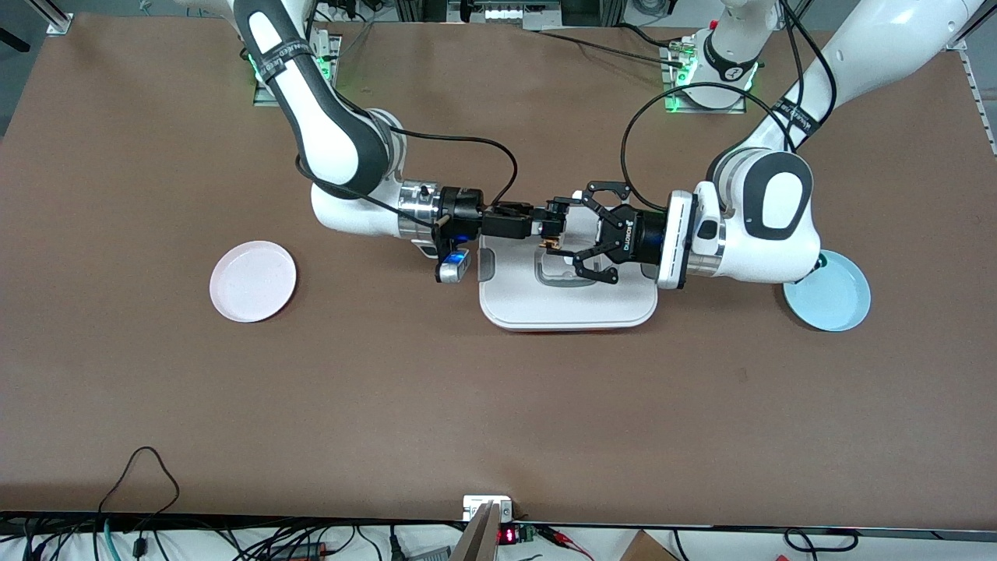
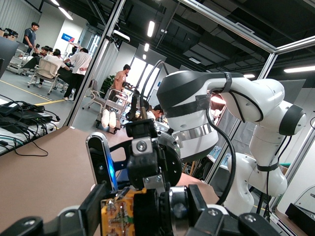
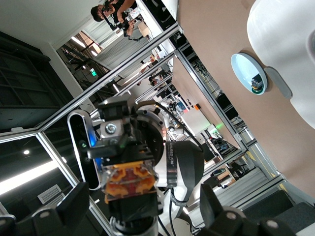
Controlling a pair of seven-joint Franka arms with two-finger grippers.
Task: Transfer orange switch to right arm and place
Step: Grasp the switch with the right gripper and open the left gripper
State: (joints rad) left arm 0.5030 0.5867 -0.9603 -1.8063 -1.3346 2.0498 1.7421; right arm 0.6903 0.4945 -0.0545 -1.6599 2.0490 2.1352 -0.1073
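Note:
The orange switch (image 1: 550, 244) hangs in the air over the white tray, between the two grippers. My left gripper (image 1: 562, 232), the open-linkage one, is shut on it lengthwise. In the left wrist view (image 2: 147, 206) one pad presses the switch's orange-tan end (image 2: 118, 216) and the other pad sits against its silver ring. The cap is hidden. My right gripper (image 1: 545, 222), slim and black, meets it head-on. In the right wrist view (image 3: 142, 196) its fingers stand apart on either side of the switch (image 3: 129, 184), with gaps on both sides.
A white tray (image 1: 568, 312) lies under both grippers at mid-table. A pink plate (image 1: 253, 280) sits toward the right arm's end. A light blue plate (image 1: 829, 300) sits toward the left arm's end, partly under that arm. The right wrist view shows a small green-capped item (image 3: 254, 81) in it.

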